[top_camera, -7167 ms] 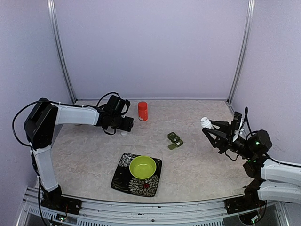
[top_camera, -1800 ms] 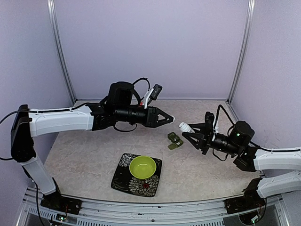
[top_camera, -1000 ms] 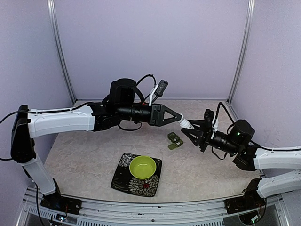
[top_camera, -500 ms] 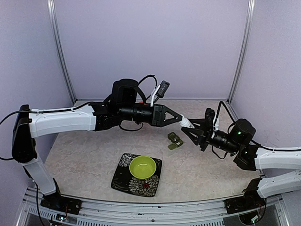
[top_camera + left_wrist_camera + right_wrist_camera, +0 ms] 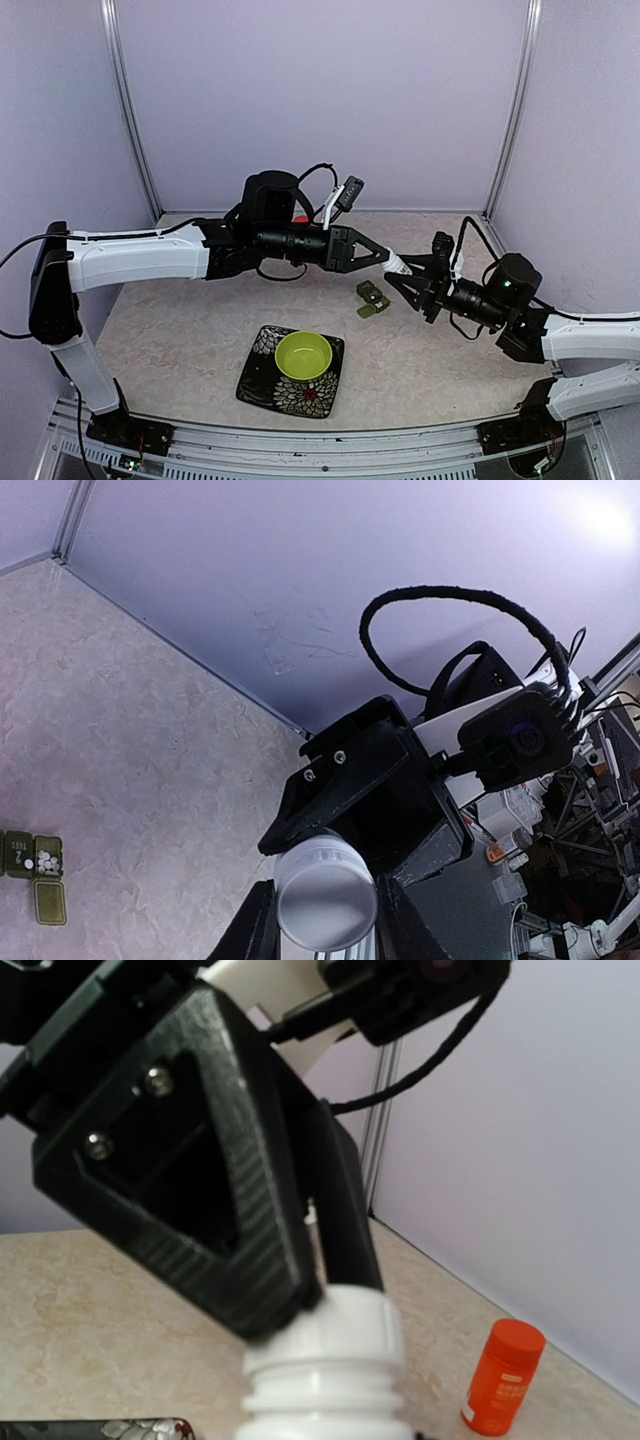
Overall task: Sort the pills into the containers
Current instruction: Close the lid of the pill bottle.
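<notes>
Small dark green pillbox (image 5: pixel 372 298), flat on the worktop (image 5: pixel 200 320) right of centre, one lid flipped open, tiny white pills (image 5: pixel 44 860) in one compartment

Count: 1 lime bowl (image 5: pixel 303 355), 1 plate (image 5: pixel 262 380) under it, 1 pillbox (image 5: pixel 372 298) up-right of bowl, 1 white bottle (image 5: pixel 397 265), 1 orange bottle (image 5: pixel 503 1375), 2 grippers: left gripper (image 5: pixel 386 258), right gripper (image 5: pixel 408 277).
</notes>
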You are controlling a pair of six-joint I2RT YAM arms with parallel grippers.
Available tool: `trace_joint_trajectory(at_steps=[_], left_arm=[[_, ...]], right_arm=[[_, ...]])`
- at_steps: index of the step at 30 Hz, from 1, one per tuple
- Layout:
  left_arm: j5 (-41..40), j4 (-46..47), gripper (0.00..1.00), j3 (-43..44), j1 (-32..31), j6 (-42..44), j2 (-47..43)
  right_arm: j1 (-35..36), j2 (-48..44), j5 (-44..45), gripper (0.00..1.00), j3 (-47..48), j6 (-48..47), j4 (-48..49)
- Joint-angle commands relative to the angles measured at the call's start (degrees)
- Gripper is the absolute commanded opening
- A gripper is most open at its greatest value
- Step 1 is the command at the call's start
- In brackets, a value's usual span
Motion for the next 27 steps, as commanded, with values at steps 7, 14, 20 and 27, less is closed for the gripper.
trace_joint_trajectory(at_steps=[7,14,20,27], left_arm=[[4.3,-1.1,0.28,2.6,-0.9,-0.4,3.0],[8.4,1.2,0.28,2.3,-0.9,-0.4,3.7],[8.1,-1.7,0.28,2.9,-1.1,7.2,3.0],[5.7,-1.5,0.29,0.7,-1.1,16.1,0.2]], right_arm=[[3.2,-2.7,5.3,0.00,2.1,-6.8,-3.6],[3.6,-4.3,5.9,0.00,2.5,-9.7,-6.7],[3.6,-4.5,-0.5,0.00,4.9,-1.7,-9.2],[3.6,-4.3,-6.1,0.00,5.5,11.3,-9.6]])
